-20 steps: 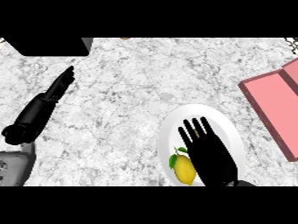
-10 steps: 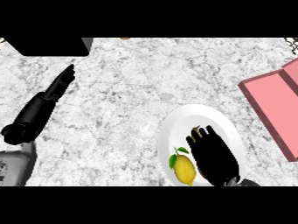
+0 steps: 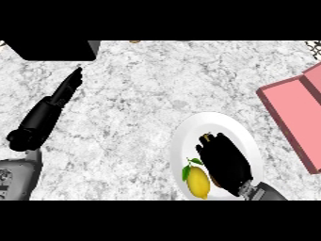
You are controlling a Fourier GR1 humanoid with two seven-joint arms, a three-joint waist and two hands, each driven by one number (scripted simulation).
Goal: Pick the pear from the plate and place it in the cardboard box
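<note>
A white plate (image 3: 212, 122) lies on the marble counter at the lower right. My right hand (image 3: 224, 159) is over its middle with fingers curled down. A small brown stem tip (image 3: 208, 137) pokes out at the fingertips; the pear itself is hidden under the hand. A yellow fruit with a green leaf (image 3: 198, 181) lies on the plate just left of the wrist, untouched. The pink open box (image 3: 298, 117) stands at the right edge, apart from the plate. My left hand (image 3: 64, 90) rests open at the left, fingers straight and pointing up.
A flat black object (image 3: 55, 49) sits at the counter's back left, just beyond the left hand's fingertips. Bare marble counter (image 3: 142, 94) spreads between the two arms and behind the plate.
The right hand's fingers went from straight and spread to curled down over the plate's middle, and the hand moved slightly forward. The left arm has not moved.
</note>
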